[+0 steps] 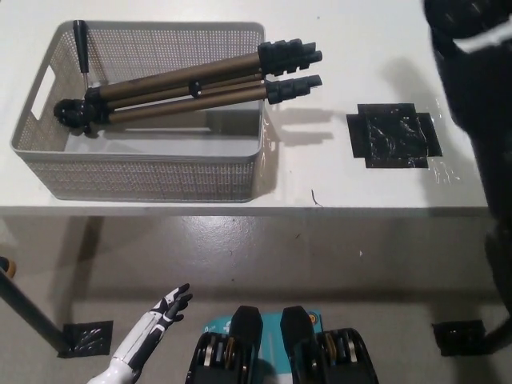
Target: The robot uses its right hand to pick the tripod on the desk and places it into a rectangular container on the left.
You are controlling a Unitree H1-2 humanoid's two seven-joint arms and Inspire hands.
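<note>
Head view: the bronze-and-black folded tripod [188, 84] lies in the grey rectangular mesh container [144, 176] on the white desk [344, 184], its black feet jutting over the right rim. The black right arm [480, 96] fills the right edge, its hand's state impossible to tell. The white left hand [164, 314] hangs empty, fingers spread, below the desk.
</note>
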